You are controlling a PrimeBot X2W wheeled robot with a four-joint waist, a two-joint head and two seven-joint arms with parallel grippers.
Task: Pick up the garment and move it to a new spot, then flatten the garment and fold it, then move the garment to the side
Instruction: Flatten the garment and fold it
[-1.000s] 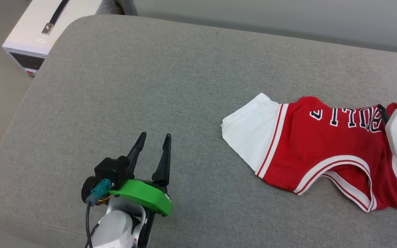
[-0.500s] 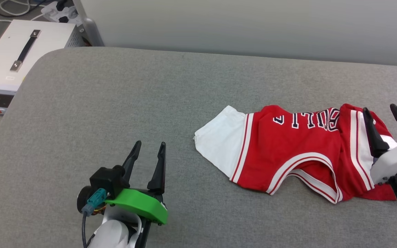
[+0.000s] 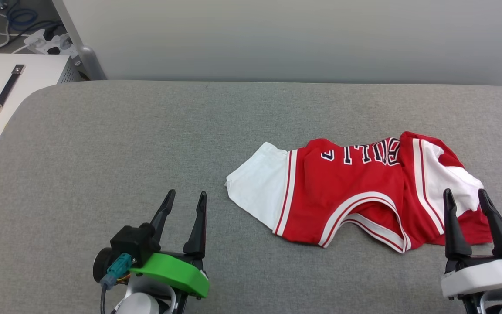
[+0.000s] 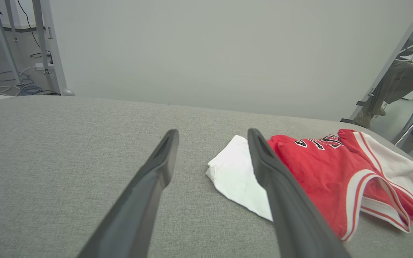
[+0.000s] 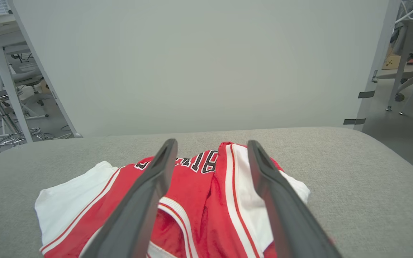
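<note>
While your left tool (image 3: 187, 193) and right tool (image 3: 464, 192) hang spread and empty at the near edge, the garment (image 3: 347, 192) lies crumpled just past the right one: likely light, limp, prone to bunching. Pinch a sleeve seam. Bare worktop (image 3: 137, 131) runs left; a wall (image 3: 277, 39) bounds the far side.

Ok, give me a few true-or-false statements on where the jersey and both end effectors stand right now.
1. The garment lies on the grey cushion. True.
2. The left end effector is shut on the garment. False: it is open over bare cushion, apart from the garment.
3. The right end effector is open and holds nothing. True.
4. The garment is folded into a neat rectangle. False: it lies rumpled and unfolded.
5. The lettering reads upside down in the head view. True.
</note>
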